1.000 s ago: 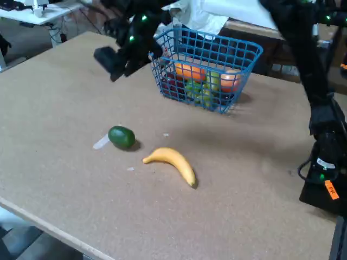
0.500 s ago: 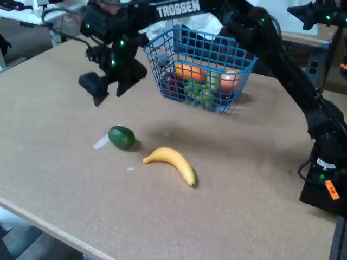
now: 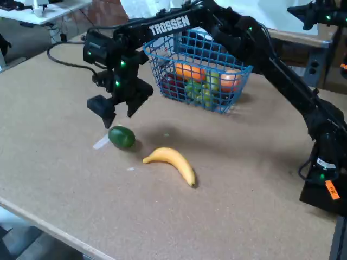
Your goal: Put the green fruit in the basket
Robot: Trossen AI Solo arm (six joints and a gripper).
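Observation:
A dark green oval fruit (image 3: 121,137) lies on the brown tabletop, left of centre in the fixed view. My gripper (image 3: 117,111) hangs just above it and slightly to the left, fingers pointing down and spread apart, holding nothing. The blue wire-mesh basket (image 3: 238,67) stands at the back of the table, behind the arm, with several fruits inside: orange, pale green and reddish ones.
A yellow banana (image 3: 172,162) lies just right of the green fruit. A small white scrap (image 3: 101,142) touches the fruit's left side. The arm's base (image 3: 323,179) sits at the right edge. The table's front edge (image 3: 49,227) runs diagonally at the lower left.
The arm has come almost straight down. The gripper moved from high up to just above the green fruit. Fruit and banana stayed put.

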